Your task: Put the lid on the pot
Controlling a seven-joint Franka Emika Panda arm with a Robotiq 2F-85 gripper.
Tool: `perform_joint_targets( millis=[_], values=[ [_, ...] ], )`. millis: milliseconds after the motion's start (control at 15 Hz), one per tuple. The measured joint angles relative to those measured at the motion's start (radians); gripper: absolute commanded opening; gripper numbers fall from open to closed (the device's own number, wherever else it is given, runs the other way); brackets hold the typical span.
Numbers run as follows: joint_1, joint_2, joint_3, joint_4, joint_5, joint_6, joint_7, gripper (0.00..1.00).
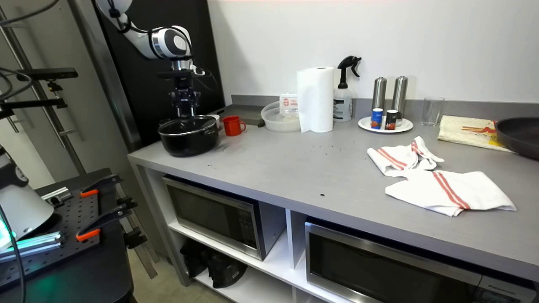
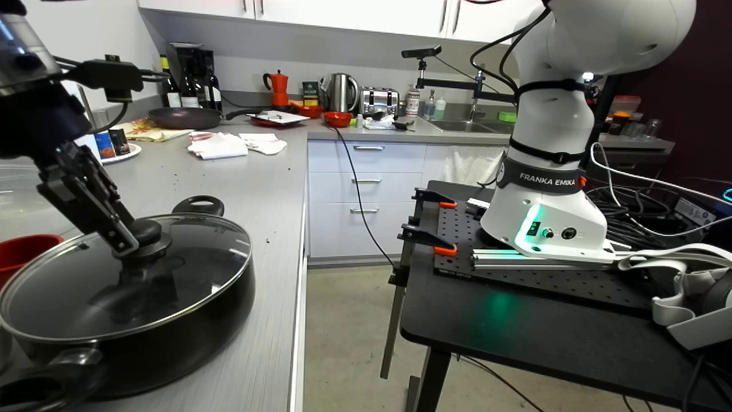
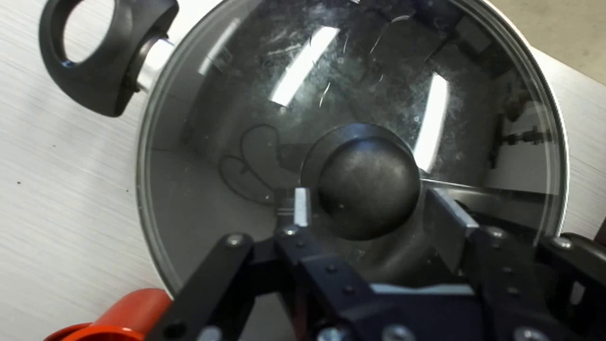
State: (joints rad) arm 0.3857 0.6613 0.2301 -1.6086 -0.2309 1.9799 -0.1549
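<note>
Wrist view: tool (image 3: 375,208) spread around knob (image 3: 369,173), gripping nothing, likely because lid (image 3: 360,104) already sits on pot (image 2: 191,337).

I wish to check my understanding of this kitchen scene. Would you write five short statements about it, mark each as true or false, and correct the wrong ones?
1. The glass lid rests on the black pot. True.
2. The red cup stands inside the pot. False: it stands on the counter, beside the pot.
3. The end effector is open, with the dark knob between its fingers. True.
4. The small blue container lies on the striped towels. False: it stands upright on the white plate.
5. The paper towel roll stands upright. True.
</note>
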Motion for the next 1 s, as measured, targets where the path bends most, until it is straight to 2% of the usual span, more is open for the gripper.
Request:
perform_joint_targets(
  millis=[133, 1000],
  values=[
    [0.000, 0.000, 0.000, 0.002, 0.000, 0.000, 0.000, 1.00],
    [0.000, 0.000, 0.001, 0.012, 0.000, 0.000, 0.000, 1.00]
  ],
)
